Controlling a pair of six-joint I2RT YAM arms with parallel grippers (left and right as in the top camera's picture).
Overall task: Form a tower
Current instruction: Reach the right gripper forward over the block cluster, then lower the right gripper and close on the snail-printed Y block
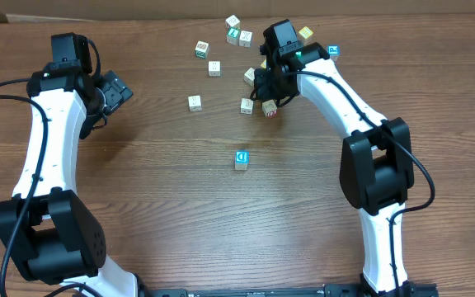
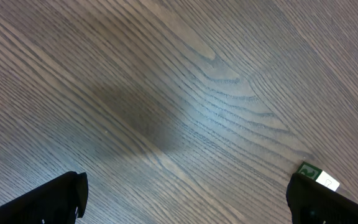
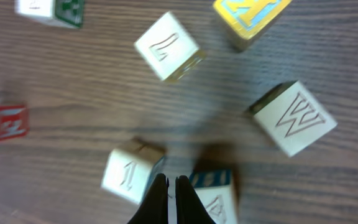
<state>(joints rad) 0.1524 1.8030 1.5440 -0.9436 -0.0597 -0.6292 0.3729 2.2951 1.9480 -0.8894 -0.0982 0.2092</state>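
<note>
Well apart from the right claw [image 3: 168,188], toward the arm bases, the tower [image 1: 241,159] stands alone on the table [image 1: 180,198], showing a blue letter face. The right claw is pressed together on nothing, between a cream cube [image 3: 128,171] and a blue-edged cube [image 3: 215,186]. The left claw [image 2: 185,199] gapes wide apart.

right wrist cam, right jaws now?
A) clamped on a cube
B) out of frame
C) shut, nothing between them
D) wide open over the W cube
C: the right gripper shows its jaws pressed together with no cube between them, tips pointing at the gap between a pale cube and a blue-edged cube.
</note>
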